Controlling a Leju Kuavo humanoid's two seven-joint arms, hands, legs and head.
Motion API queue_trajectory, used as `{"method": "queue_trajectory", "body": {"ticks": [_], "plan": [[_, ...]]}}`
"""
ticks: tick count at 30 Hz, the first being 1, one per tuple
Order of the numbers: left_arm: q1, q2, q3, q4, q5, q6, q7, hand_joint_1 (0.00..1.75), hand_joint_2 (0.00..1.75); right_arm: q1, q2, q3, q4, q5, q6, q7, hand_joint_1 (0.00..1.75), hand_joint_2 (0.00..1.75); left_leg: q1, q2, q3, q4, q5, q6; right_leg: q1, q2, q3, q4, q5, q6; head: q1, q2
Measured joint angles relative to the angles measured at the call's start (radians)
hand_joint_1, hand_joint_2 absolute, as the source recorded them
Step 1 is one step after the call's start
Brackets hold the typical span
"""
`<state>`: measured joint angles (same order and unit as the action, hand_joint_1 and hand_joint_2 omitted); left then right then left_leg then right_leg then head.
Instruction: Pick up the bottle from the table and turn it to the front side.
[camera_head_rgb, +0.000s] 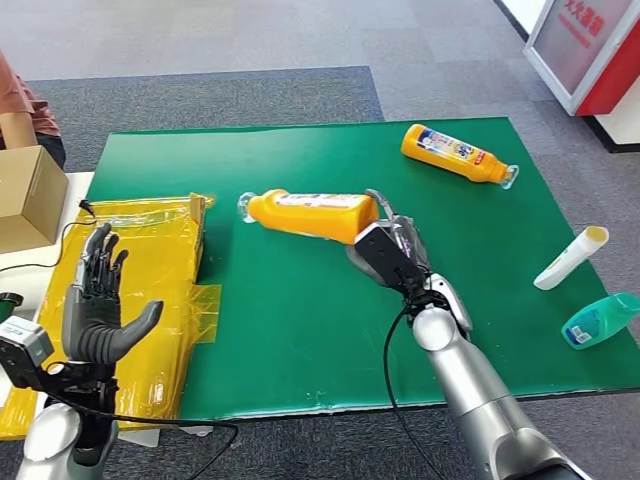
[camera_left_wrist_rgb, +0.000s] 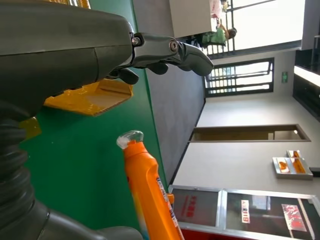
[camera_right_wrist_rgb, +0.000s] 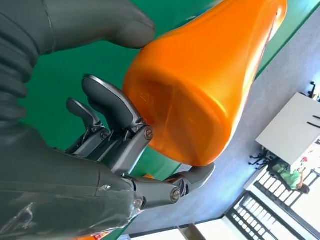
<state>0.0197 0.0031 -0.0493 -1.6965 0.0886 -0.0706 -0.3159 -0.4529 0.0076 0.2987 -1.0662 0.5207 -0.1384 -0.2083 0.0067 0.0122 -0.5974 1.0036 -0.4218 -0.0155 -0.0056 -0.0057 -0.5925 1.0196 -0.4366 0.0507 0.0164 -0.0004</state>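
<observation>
Covering most of the table, the green mat carries the action. Left of it sits yellow packaging. Mid-mat, the orange bottle is lifted on its side, its base gripped by the right hand, fingers wrapped around. The left hand hangs open, holding nothing. Far side: a second orange bottle.

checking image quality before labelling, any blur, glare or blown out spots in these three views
Head view: sharp and evenly lit, with soft sheen on the yellow wrapping. Left wrist view: the orange bottle is blurred at its lower end, and the windows behind are blown out. Right wrist view: the bottle base shows glossy highlights; the fingers are sharp.
</observation>
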Motion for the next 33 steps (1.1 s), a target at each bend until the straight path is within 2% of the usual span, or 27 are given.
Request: {"method": "queue_trajectory", "body": {"ticks": [13, 20, 27, 33], "plan": [[-0.001, 0.000, 0.000, 0.010, 0.015, 0.005, 0.002, 0.00, 1.75, 0.003, 0.000, -0.001, -0.008, -0.043, -0.031, -0.018, 1.75, 1.75, 0.000, 0.000, 0.000, 0.000, 0.000, 0.000, 0.000, 0.000, 0.000, 0.000, 0.000, 0.000, 0.000, 0.000], [-0.040, -0.011, -0.006, 0.084, 0.106, 0.000, 0.002, 0.00, 1.75, 0.006, 0.026, -0.019, -0.068, -0.240, -0.028, -0.070, 1.75, 1.75, 0.000, 0.000, 0.000, 0.000, 0.000, 0.000, 0.000, 0.000, 0.000, 0.000, 0.000, 0.000, 0.000, 0.000], [-0.092, -0.020, -0.036, 0.170, 0.149, 0.019, -0.002, 0.00, 1.75, 0.003, 0.041, -0.024, -0.135, -0.350, -0.037, -0.080, 1.75, 1.75, 0.000, 0.000, 0.000, 0.000, 0.001, -0.001, 0.000, 0.000, 0.000, 0.000, 0.000, 0.000, 0.000, 0.000], [-0.127, -0.029, -0.043, 0.206, 0.219, 0.024, -0.013, 0.00, 1.75, 0.002, 0.052, -0.024, -0.171, -0.445, -0.006, -0.090, 1.75, 1.75, 0.000, 0.000, 0.000, 0.000, 0.001, -0.001, 0.000, 0.000, 0.000, 0.000, 0.000, 0.000, 0.000, 0.000]]}}
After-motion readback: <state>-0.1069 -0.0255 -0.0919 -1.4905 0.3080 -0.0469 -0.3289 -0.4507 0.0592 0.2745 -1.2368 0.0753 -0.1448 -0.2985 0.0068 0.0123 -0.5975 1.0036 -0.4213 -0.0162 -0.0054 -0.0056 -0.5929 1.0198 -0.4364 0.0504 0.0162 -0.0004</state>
